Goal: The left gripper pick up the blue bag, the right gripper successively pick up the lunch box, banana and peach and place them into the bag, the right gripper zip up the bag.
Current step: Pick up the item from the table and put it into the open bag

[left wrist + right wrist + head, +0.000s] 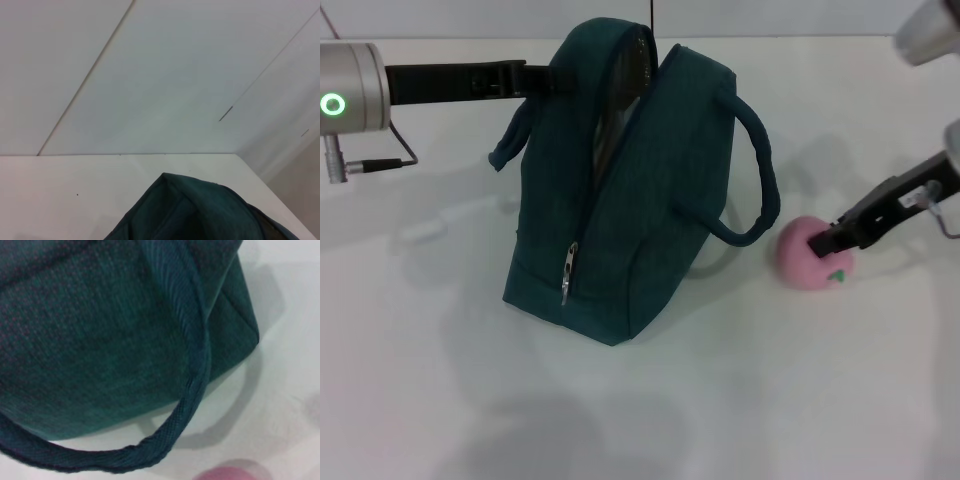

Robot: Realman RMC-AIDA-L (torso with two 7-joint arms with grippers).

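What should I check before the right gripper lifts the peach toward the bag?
1. Right gripper at the peach: ok, fingers down on its top on the table.
2. Firm grasp of the peach: cannot tell.
3. Left gripper holding the bag upright: ok, at its top left edge.
4. Bag mouth open: ok, gap shows at top, zipper pull is low.
5. Handle clear of the path: not ok, it loops out toward the peach.
6. Lunch box and banana inside: cannot tell.
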